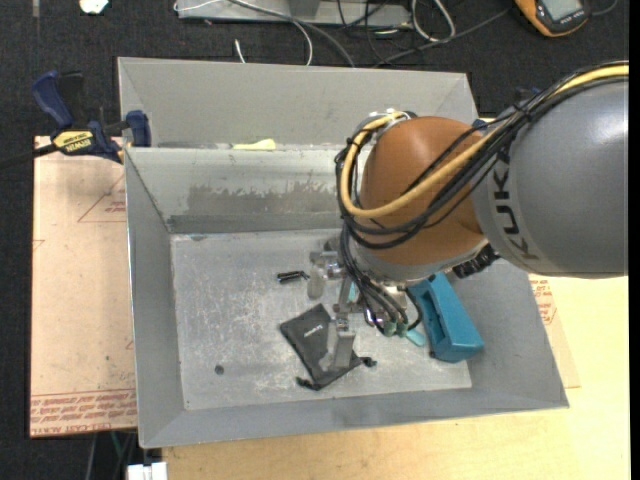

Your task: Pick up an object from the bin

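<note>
My gripper [331,310] hangs under the arm's orange cover, low over the front middle of the bin. Its two metal fingers stand apart, so it is open. One fingertip [343,344] rests on or just above a small black drawstring pouch, which lies on the bin floor. The other fingertip [318,280] sits farther back, near a small black stick [290,276]. Nothing shows between the fingers. A blue block-shaped thing [452,320] lies to the right of the gripper, partly hidden under the arm.
The arm and its cover hide the right back part of the bin floor. A pale yellow scrap [254,145] lies on the bin's back ledge. The sloped bin walls rise on all sides.
</note>
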`<state>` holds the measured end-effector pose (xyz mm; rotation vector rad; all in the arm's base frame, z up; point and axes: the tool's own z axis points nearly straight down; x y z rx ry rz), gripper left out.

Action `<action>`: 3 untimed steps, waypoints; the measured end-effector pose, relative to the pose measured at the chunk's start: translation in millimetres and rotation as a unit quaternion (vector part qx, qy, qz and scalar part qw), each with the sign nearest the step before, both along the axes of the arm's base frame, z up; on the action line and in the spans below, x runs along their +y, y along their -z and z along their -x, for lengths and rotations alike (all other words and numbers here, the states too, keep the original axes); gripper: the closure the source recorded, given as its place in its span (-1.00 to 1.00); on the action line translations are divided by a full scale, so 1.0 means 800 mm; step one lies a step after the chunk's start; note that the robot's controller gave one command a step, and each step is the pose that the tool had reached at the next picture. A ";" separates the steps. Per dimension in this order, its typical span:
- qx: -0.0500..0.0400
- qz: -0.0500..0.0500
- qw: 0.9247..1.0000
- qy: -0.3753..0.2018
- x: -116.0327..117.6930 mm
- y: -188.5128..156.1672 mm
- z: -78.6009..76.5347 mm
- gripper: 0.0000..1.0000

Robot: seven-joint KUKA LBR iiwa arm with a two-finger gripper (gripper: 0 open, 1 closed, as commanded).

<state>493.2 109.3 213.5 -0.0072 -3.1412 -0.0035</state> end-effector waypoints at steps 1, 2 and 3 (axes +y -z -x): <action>-0.003 -0.001 0.988 -0.152 -0.039 0.085 -0.030 -1.00; -0.005 -0.001 0.994 -0.106 -0.036 0.106 -0.056 -1.00; -0.004 -0.001 0.999 -0.039 -0.036 0.112 -0.054 -1.00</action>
